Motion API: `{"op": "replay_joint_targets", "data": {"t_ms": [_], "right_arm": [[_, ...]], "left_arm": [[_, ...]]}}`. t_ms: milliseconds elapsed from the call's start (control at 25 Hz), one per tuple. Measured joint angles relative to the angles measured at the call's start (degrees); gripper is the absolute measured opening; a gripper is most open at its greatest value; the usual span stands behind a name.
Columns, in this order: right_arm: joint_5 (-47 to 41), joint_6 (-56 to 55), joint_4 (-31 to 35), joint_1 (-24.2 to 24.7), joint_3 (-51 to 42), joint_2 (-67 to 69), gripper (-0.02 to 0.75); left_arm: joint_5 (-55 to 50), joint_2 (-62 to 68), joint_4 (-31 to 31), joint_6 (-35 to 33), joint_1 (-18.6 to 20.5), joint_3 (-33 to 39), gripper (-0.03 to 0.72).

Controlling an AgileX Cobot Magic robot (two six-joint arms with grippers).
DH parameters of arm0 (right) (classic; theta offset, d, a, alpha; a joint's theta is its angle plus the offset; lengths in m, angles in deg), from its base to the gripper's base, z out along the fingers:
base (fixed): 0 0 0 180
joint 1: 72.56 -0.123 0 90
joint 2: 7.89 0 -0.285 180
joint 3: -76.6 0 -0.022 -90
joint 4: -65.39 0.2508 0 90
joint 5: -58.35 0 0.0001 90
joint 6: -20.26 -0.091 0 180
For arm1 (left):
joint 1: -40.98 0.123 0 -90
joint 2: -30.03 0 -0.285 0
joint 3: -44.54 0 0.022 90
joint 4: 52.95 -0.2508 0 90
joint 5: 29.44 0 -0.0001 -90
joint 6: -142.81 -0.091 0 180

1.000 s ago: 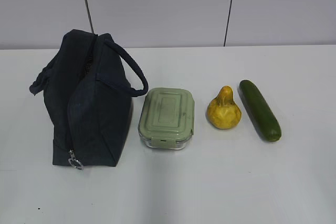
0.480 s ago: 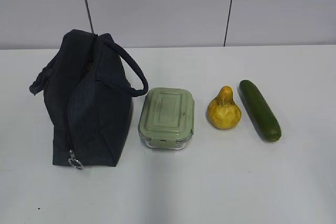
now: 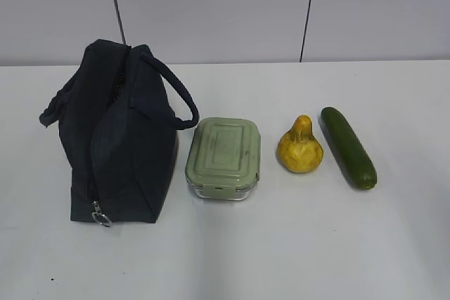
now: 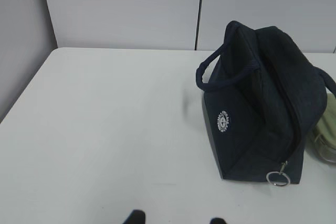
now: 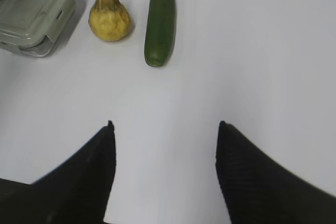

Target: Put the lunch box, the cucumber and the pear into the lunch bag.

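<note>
Nothing has moved since the earlier frames: the lunch bag (image 3: 116,138), the lunch box (image 3: 223,157), the pear (image 3: 299,147) and the cucumber (image 3: 348,147) lie in the same row on the white surface (image 3: 281,244), and neither arm has entered the exterior view. The bag stands at the left end, its zipper undone and a gap open along the top between the two sides, with the silver ring pull (image 4: 277,178) hanging at the bottom near corner. The lunch box sits just beside the bag's right side, lid on; the pear is to its right with a clear gap, and the cucumber lies just beside the pear at the far right. The right claw (image 5: 164,135) hangs spread wide and empty over bare surface, short of the cucumber and pear. Of the left claw (image 4: 176,219) only two dark fingertips show at the bottom edge, parted and holding nothing, well short of the bag. So the task looks to be at its very start, nothing packed. By my judgement the first move is to pack the cucumber, which calls for the right claw to reach for it.
</note>
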Motion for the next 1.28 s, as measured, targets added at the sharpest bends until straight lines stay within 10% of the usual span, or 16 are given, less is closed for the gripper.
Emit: {"op": "replay_joint_targets", "data": {"t_ms": [1280], "right_arm": [[-7.0,3.4,3.2,-1.1,53.2,76.9,0.557]], "left_arm": [[0.0,0.0,0.0,0.0,0.0,0.0,0.238]]}}
